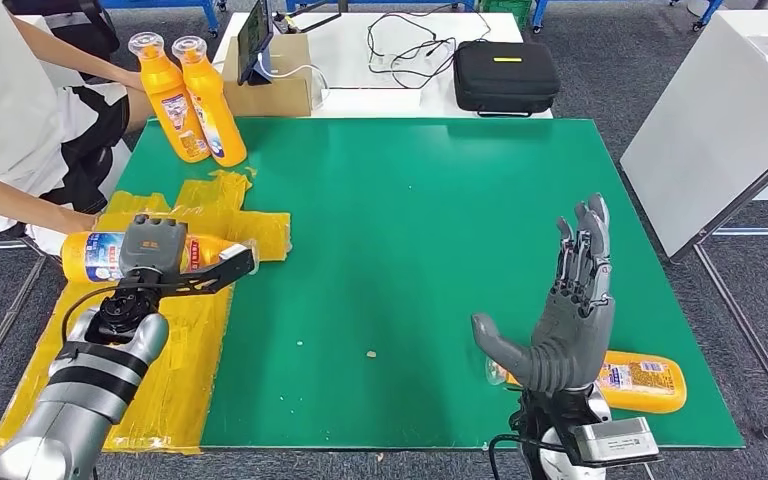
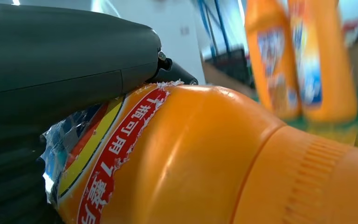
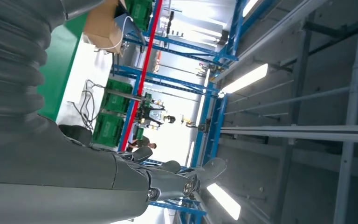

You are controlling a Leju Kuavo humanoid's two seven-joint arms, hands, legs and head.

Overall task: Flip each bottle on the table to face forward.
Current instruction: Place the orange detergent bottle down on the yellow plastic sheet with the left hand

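While the left hand [image 1: 152,246] clamps its fingers on one lifted orange plastic bottle [image 1: 95,255], the right hand [image 1: 567,322] hovers with fingers apart above a lying orange bottle [image 1: 643,380]; both seem left to turn.

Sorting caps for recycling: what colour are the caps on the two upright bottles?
Clear, on the two upright bottles, best seen in the head view.

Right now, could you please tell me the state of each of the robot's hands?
Left hand: holding an orange bottle sideways above the yellow mat.
Right hand: open, raised, holding nothing.
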